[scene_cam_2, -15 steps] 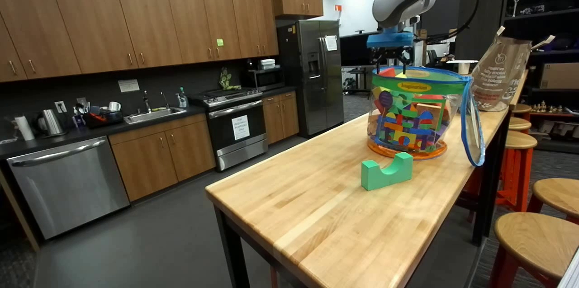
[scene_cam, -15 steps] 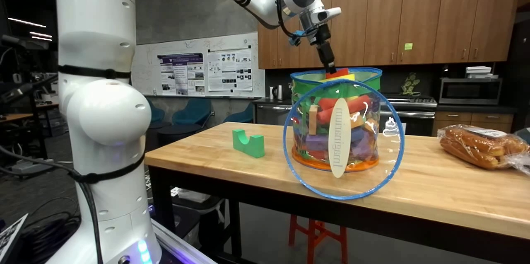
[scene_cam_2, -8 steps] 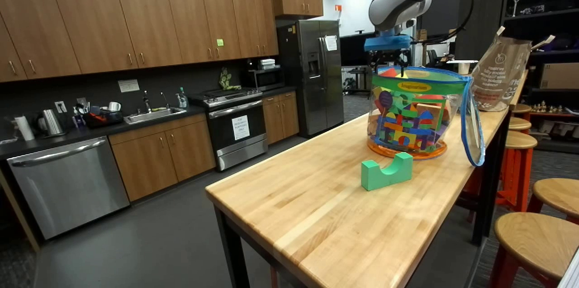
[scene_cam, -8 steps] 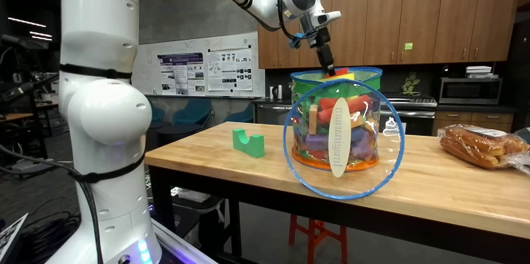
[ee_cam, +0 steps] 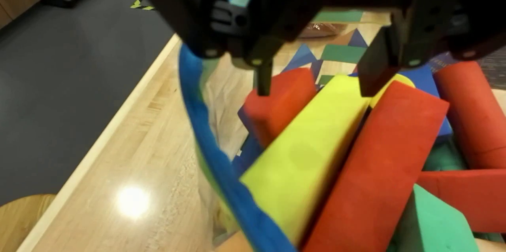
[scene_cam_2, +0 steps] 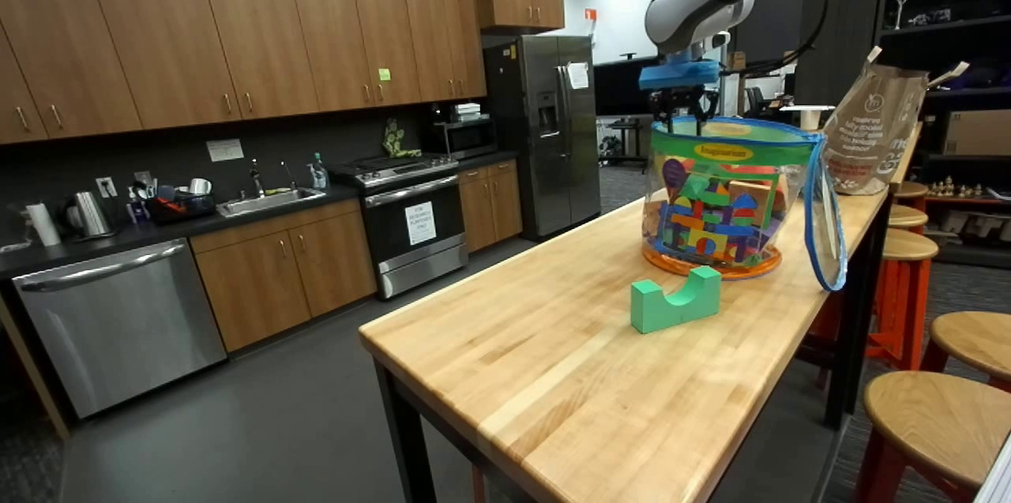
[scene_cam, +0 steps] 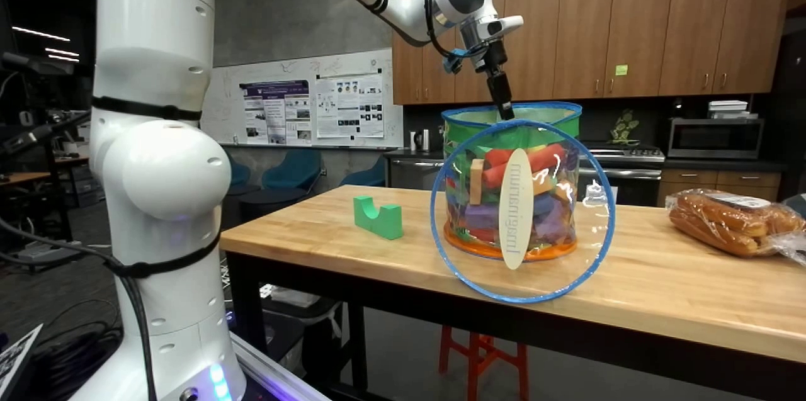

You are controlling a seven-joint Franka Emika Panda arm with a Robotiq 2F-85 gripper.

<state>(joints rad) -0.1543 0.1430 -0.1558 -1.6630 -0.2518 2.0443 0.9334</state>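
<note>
My gripper (ee_cam: 316, 93) points down over the mouth of a clear block bag (scene_cam: 458, 136) with a green band and blue rim. Its jaws stand partly apart, and nothing is visibly gripped. In the wrist view a yellow block (ee_cam: 304, 161) slants beneath the gap, with its far end near the right-hand finger (ee_cam: 375, 66). The left-hand finger overlaps a rounded red block (ee_cam: 290, 90); contact cannot be told. Beside the yellow block lies a long red block (ee_cam: 379, 165). A green notched block (scene_cam_2: 655, 312) stands on the table, outside the bag.
The bag's clear round lid (scene_cam: 598, 243) hangs at the table's front edge. Packaged bread (scene_cam: 733, 221) lies farther along the table. A brown paper bag (scene_cam_2: 873, 132) stands behind the block bag, and wooden stools (scene_cam_2: 940, 424) line one side.
The red and yellow blocks that stuck up above the rim under my gripper have dropped below it. The fingers have drawn somewhat closer together, and the arm has shifted slightly.
</note>
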